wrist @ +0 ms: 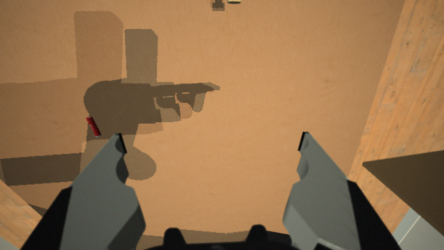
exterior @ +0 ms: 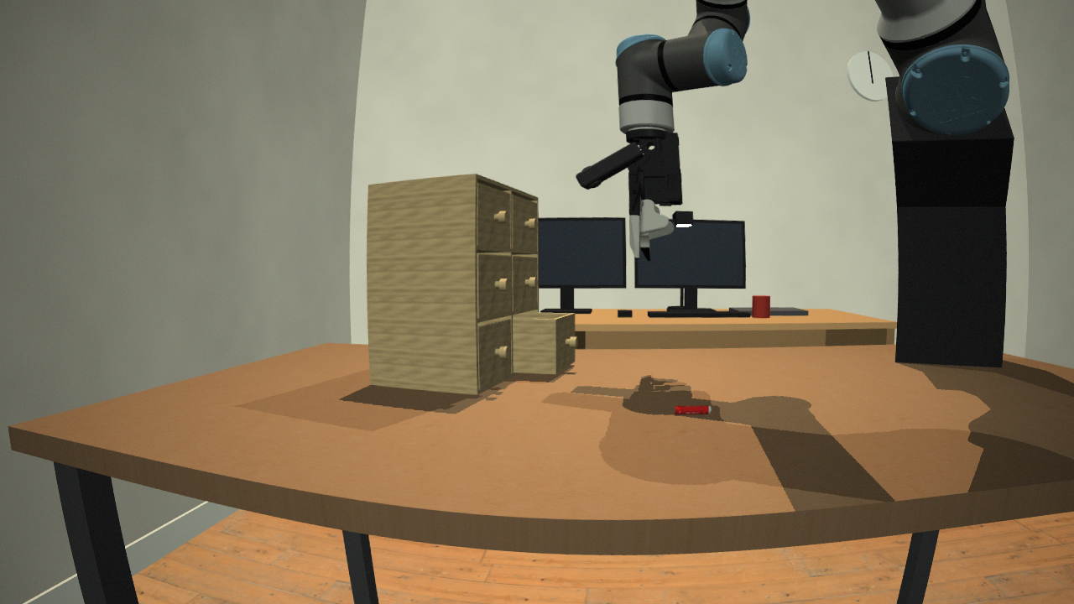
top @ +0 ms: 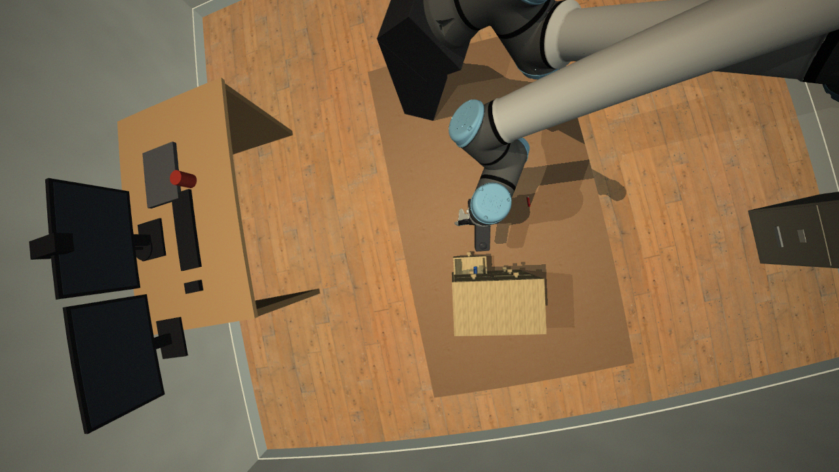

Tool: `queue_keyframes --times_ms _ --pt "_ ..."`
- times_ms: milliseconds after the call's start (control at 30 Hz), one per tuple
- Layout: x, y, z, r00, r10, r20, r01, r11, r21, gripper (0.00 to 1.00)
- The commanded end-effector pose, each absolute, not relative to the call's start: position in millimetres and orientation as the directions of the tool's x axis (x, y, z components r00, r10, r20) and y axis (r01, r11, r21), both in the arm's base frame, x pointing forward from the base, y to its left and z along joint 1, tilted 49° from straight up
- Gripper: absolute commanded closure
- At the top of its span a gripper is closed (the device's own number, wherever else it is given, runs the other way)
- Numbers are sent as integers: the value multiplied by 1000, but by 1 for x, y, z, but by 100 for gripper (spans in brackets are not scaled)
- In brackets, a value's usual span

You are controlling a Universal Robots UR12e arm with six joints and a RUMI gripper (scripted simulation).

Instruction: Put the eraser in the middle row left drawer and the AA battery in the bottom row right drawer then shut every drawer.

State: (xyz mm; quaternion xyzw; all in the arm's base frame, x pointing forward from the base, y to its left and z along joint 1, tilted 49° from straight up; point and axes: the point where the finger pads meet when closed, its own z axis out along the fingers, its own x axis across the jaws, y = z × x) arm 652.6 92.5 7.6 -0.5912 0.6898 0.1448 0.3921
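The wooden chest [top: 498, 308] [exterior: 422, 285] stands upright. Its bottom right drawer [exterior: 534, 346] is pulled out; the other five look shut. A small blue thing [top: 475, 269] lies in that drawer, too small to identify. The drawer's knob [wrist: 234, 1] shows at the wrist view's top edge. A small red cylinder [top: 528, 201] [exterior: 691, 409] [wrist: 93, 126] with a silvery end lies on the table. No eraser is visible. My gripper [exterior: 640, 255] [wrist: 214, 133] is open and empty, pointing down high above the table, in front of the chest; the arm mostly hides it in the top view.
The table [exterior: 450, 466] carries the chest and the red cylinder. A black pedestal [exterior: 950, 285] stands at its far end. A separate desk [top: 217, 235] holds two monitors, a keyboard and a red mug [top: 183, 179] [exterior: 760, 306]. A dark cabinet [top: 786, 235] stands on the other side.
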Motion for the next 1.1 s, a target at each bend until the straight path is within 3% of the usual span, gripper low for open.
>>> queue_keyframes --times_ms 0,1067 --pt "653 92 8 7 -702 -712 -929 259 -264 0" --pt "652 91 8 -30 -692 -722 -928 287 -236 0"
